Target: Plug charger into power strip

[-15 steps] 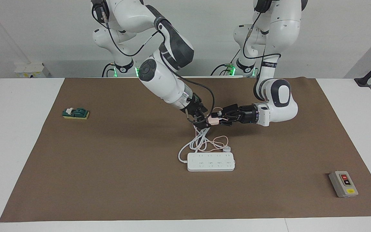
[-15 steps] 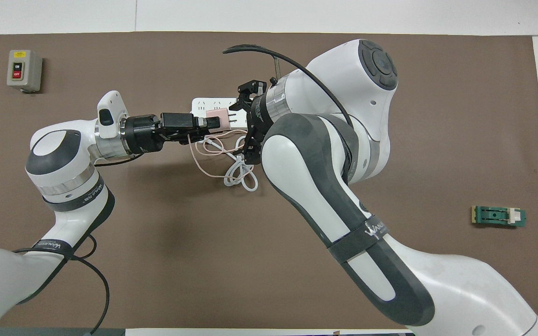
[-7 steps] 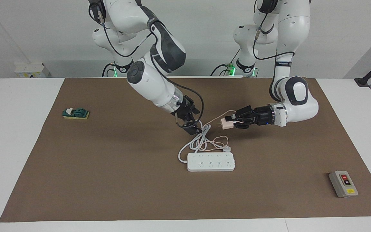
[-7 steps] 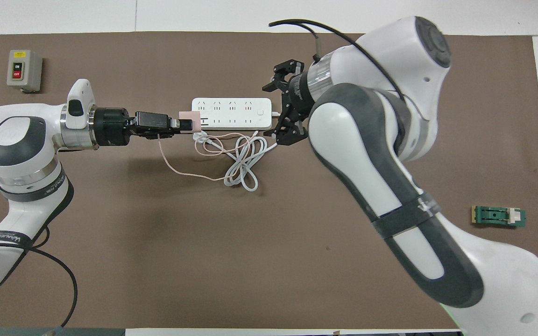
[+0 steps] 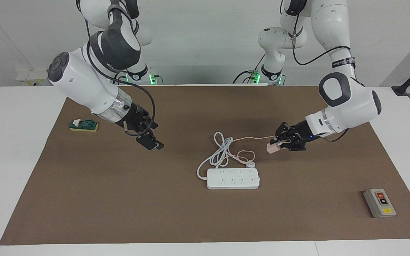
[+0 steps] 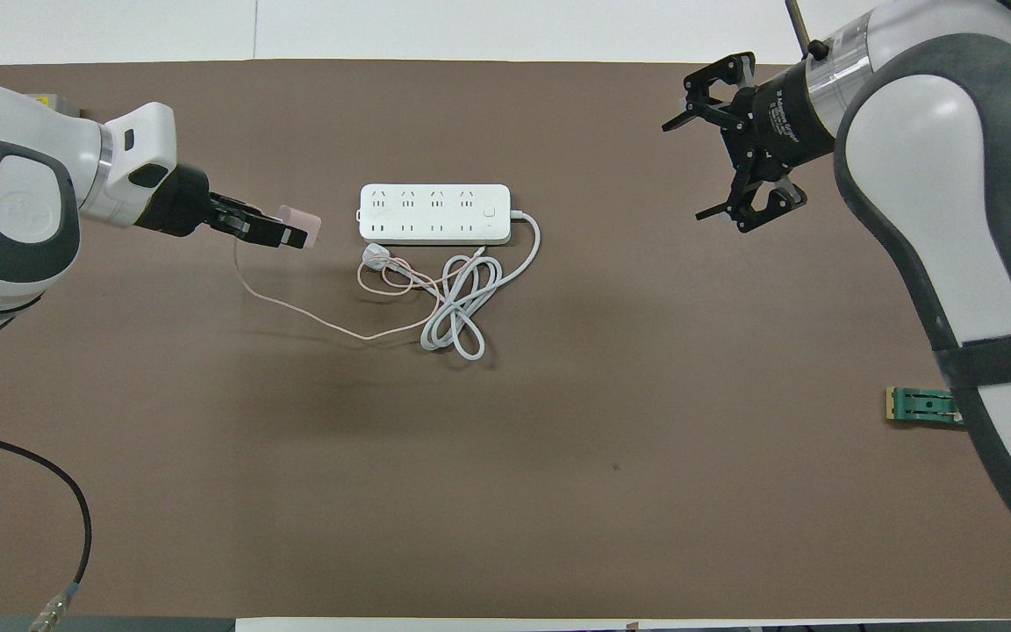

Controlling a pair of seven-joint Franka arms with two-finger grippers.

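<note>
Where the table lies nearest the robots, the brown mat (image 5: 176, 103) is bare, and the first things met on it are a green block on a yellow base (image 5: 83, 124), toward the right arm's end, and the two raised grippers. The right gripper (image 5: 150, 141) hangs over open mat toward that same end, its fingers spread wide apart with nothing between them; the overhead view shows the same gap (image 6: 729, 140). The left gripper (image 5: 279, 143), reaching in from the left arm's end, is clamped on the charger (image 5: 272, 148), a small pale pink cube held in the air above the mat, just off the end of the power strip (image 5: 233, 178) that faces the left arm. From the charger a thin pink cable (image 6: 295, 309) sags down to the mat and loops in among the coils of the strip's thick white cord (image 5: 219, 153), which lies bundled on the mat on the strip's robot-facing side, with a white plug (image 5: 250, 164) close against the strip. The strip itself lies flat near the middle of the mat, sockets up, none occupied. Farthest from the robots, toward the left arm's end, sits a grey box with red and black buttons (image 5: 379, 202).
</note>
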